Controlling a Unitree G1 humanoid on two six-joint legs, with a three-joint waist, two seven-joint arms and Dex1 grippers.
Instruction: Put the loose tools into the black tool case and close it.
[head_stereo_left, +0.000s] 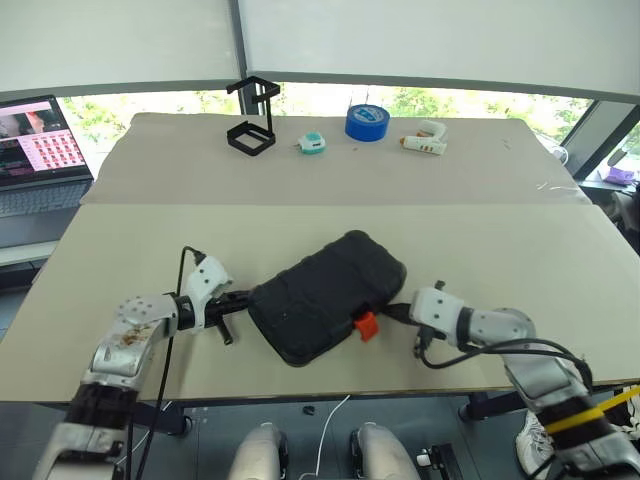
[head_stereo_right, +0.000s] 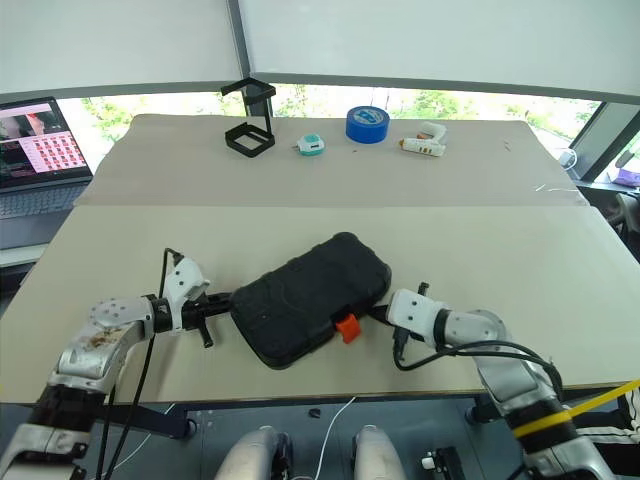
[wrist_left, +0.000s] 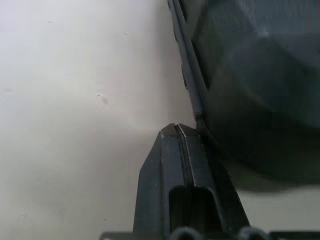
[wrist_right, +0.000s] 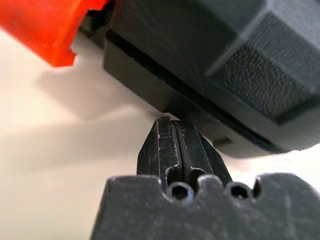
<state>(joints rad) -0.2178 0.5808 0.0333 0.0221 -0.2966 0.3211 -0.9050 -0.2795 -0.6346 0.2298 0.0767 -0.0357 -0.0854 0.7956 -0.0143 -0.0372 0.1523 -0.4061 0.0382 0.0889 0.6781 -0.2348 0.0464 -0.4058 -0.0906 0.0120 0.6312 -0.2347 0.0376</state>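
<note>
The black tool case (head_stereo_left: 328, 295) lies closed and slanted on the near part of the table, its orange latch (head_stereo_left: 366, 325) sticking out on the near right side. My left gripper (head_stereo_left: 243, 297) is shut, empty, with its tip at the case's left end. In the left wrist view the tip (wrist_left: 176, 131) sits right beside the case's rim (wrist_left: 192, 75). My right gripper (head_stereo_left: 393, 310) is shut too, holding nothing. Its tip (wrist_right: 168, 122) presses up to the case's lower edge (wrist_right: 150, 80), just beside the latch (wrist_right: 45, 25). The loose tools are out of view.
Along the far edge of the table stand a black wire-frame stand (head_stereo_left: 252, 125), a small teal tape measure (head_stereo_left: 312, 144), a big blue tape roll (head_stereo_left: 367, 122) and a white-and-orange object (head_stereo_left: 425, 140). A laptop (head_stereo_left: 40, 150) sits off to the far left.
</note>
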